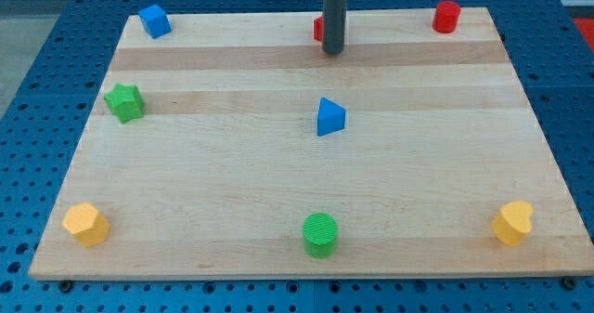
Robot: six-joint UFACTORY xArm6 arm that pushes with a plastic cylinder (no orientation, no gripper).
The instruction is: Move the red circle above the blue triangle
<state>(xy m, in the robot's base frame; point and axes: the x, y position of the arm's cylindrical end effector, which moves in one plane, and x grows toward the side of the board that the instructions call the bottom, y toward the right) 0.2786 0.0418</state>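
Observation:
The blue triangle [329, 117] sits near the middle of the wooden board [232, 183]. A red round block [446, 16] stands at the view's top right corner. Another red block [318, 29] at the top middle is mostly hidden behind my rod, so its shape cannot be made out. My tip [333, 50] rests on the board right beside that hidden red block, a good way above the blue triangle in the view.
A blue cube [154, 21] is at the top left. A green star [123, 101] is at the left edge. A yellow hexagon [85, 224] is at the bottom left, a green cylinder [320, 234] at the bottom middle, and a yellow heart [513, 223] at the bottom right.

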